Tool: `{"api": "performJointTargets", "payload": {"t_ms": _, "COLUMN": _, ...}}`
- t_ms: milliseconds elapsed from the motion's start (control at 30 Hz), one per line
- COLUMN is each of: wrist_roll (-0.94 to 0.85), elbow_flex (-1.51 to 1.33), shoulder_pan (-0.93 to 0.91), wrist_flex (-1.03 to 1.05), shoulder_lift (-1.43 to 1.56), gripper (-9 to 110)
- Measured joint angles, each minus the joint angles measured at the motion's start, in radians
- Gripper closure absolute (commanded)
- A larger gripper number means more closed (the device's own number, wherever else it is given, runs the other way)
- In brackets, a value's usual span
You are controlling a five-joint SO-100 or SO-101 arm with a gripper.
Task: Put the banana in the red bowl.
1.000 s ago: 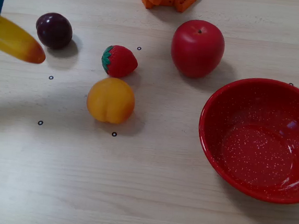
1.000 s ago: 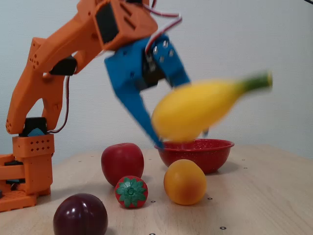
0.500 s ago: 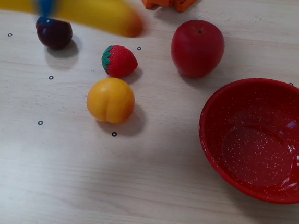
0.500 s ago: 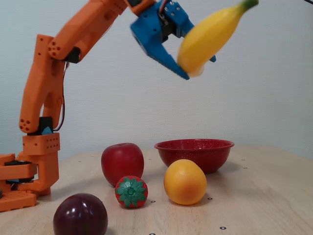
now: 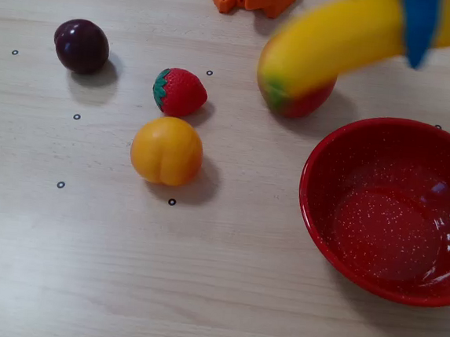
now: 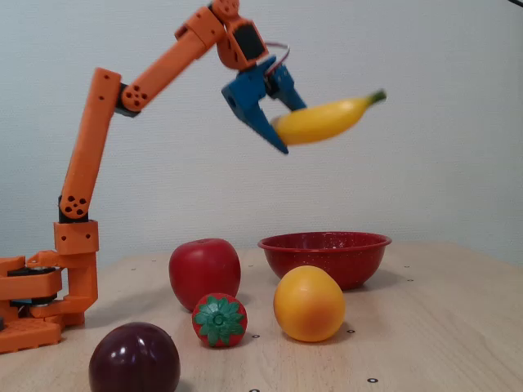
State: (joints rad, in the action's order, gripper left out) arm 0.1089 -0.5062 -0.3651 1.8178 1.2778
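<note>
Gripper [image 6: 282,122]: blue fingers clamped on the banana [image 6: 323,121] — held high in the air.
Bowl [image 6: 325,255]: on the table, below the banana — empty.

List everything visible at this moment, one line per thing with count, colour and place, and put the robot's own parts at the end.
banana: one, yellow with a green tip, held in the air above the table.
red bowl: one, red with white speckles, empty, at the right in the top-down fixed view.
apple: one, red, beside the bowl, partly hidden by the banana from above.
strawberry: one, red with green leaves, mid-table.
peach: one, orange-yellow, just in front of the strawberry.
plum: one, dark purple, far left from above.
table: one, light wood with small black ring marks.
arm: one, orange, base at the left in the side fixed view.
gripper: one, blue, shut on the banana.
</note>
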Motion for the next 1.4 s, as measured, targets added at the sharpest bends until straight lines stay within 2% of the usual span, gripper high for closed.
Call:
{"api": "performJointTargets", "payload": {"t_ms": 433, "wrist_roll": -0.032, "elbow_flex": -0.002, "shoulder_pan": -0.057, "wrist_flex": 0.0, "shoulder_lift": -0.328, "gripper": 101}}
{"api": "performJointTargets", "payload": {"t_ms": 733, "wrist_roll": -0.037, "elbow_flex": -0.063, "shoulder_pan": -0.057, "wrist_flex": -0.061, "shoulder_lift": -0.377, "gripper": 101}}
{"api": "performJointTargets", "payload": {"t_ms": 767, "wrist_roll": -0.034, "elbow_flex": -0.077, "shoulder_pan": -0.057, "wrist_flex": -0.067, "shoulder_lift": -0.38, "gripper": 97}}
{"api": "performJointTargets", "payload": {"t_ms": 867, "wrist_roll": -0.032, "elbow_flex": -0.098, "shoulder_pan": -0.058, "wrist_flex": -0.075, "shoulder_lift": -0.383, "gripper": 71}}
{"api": "performJointTargets", "payload": {"t_ms": 1033, "wrist_roll": -0.032, "elbow_flex": -0.109, "shoulder_pan": -0.058, "wrist_flex": -0.077, "shoulder_lift": -0.382, "gripper": 66}}
{"api": "performJointTargets", "payload": {"t_ms": 1233, "wrist_roll": -0.032, "elbow_flex": -0.092, "shoulder_pan": -0.058, "wrist_flex": -0.077, "shoulder_lift": -0.382, "gripper": 49}}
{"api": "performJointTargets", "payload": {"t_ms": 1400, "wrist_roll": -0.032, "elbow_flex": 0.044, "shoulder_pan": -0.057, "wrist_flex": -0.046, "shoulder_lift": -0.38, "gripper": 47}}
